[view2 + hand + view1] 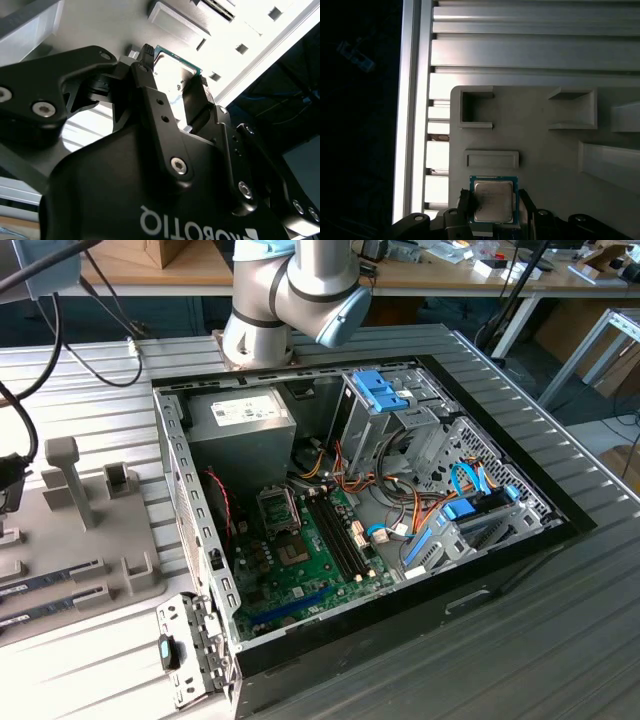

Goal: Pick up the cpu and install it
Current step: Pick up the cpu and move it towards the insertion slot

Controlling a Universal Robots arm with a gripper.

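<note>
The cpu (493, 201), a flat square chip with a silver-grey top and a thin green rim, lies at the edge of a grey fixture plate (545, 150). My gripper (495, 202) straddles it, and a black finger (464, 201) presses on each of two opposite edges. In the second wrist view the cpu (172, 67) shows between the same two fingertips (147, 56) of the gripper (174, 70). Whether the chip is lifted off the plate I cannot tell. The open computer case (170, 470) holds the green motherboard (300, 565) with its square socket (278, 508).
The fixture plate (90, 540) sits at the exterior view's left on a ribbed metal table (560, 640), with upright posts and long narrow memory sticks (50, 580). Inside the case are a power supply (240, 425), drive cages (385, 400) and bundled cables (400, 510). The arm's base (265, 310) stands behind the case.
</note>
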